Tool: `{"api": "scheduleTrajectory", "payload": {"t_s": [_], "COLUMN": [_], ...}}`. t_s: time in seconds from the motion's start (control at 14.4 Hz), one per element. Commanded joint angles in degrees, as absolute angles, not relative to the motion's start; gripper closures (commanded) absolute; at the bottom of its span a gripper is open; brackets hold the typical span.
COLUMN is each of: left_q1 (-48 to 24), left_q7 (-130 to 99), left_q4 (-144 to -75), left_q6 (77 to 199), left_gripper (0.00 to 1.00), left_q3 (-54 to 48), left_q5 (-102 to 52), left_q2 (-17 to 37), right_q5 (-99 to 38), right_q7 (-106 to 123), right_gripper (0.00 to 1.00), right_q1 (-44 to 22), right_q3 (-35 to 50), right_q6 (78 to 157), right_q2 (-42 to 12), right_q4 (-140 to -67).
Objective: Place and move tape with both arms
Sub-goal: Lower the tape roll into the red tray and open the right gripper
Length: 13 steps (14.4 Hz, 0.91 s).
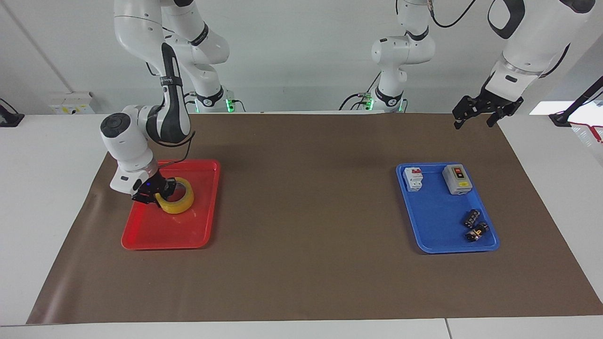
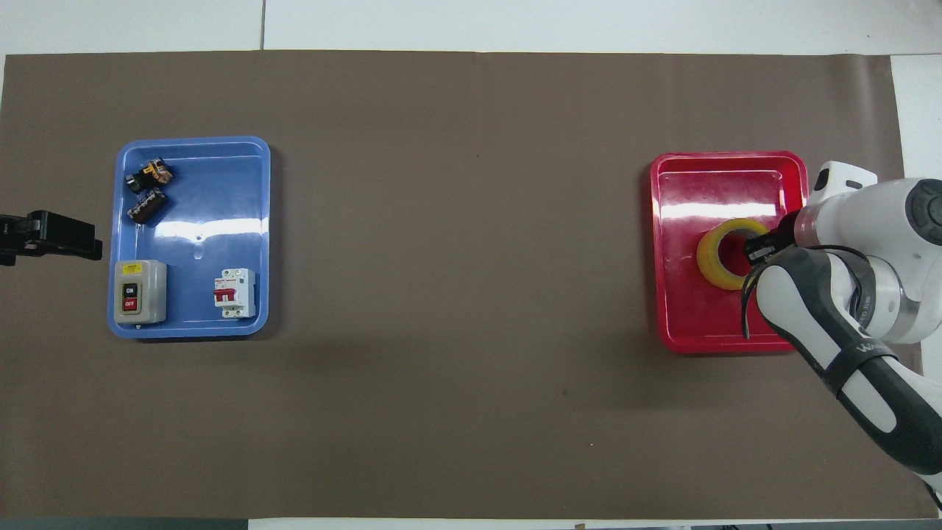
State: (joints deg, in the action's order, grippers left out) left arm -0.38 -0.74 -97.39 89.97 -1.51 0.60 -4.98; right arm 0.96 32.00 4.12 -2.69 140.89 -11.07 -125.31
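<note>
The yellow tape is over the red tray at the right arm's end of the table. My right gripper is shut on the ring's wall, one finger inside the hole and one outside. The roll sits low, close to the tray floor; I cannot tell if it touches. In the overhead view the tape shows with my right gripper at its edge. My left gripper is open and empty, raised at the mat's edge beside the blue tray, and waits; it also shows in the overhead view.
The blue tray holds a grey on/off switch box, a white circuit breaker and two small black parts. A brown mat covers the table. The white bases of my own two arms stand at the robots' end.
</note>
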Motion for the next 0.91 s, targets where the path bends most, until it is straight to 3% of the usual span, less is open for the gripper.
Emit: {"api": "scheduleTrajectory", "payload": {"t_s": [0.0, 0.21, 0.49, 0.84], "left_q1": [0.00, 0.00, 0.00, 0.00], "left_q7": [-0.09, -0.09, -0.09, -0.09], "left_q4": [-97.47, -97.47, -97.47, -97.47], "left_q6": [89.30, 89.30, 89.30, 89.30], "left_gripper": [0.00, 0.00, 0.00, 0.00], "left_q3": [-1.49, -1.49, -1.49, -1.49], "left_q5": [-0.26, -0.26, -0.26, -0.26], "left_q2": [-5.71, -5.71, -5.71, -5.71], "right_q5": [1.14, 0.97, 1.05, 1.05], "right_q7": [30.77, 24.98, 12.70, -3.93], "right_gripper": [0.00, 0.00, 0.00, 0.00], "right_q1": [5.27, 4.75, 3.87, -1.66], "right_q3": [-1.85, -1.76, -1.41, -1.41], "right_q6": [141.86, 139.76, 128.08, 121.47], "right_q2": [-10.55, -9.94, -7.21, -1.42], "right_q4": [-125.68, -123.93, -115.68, -115.05]}}
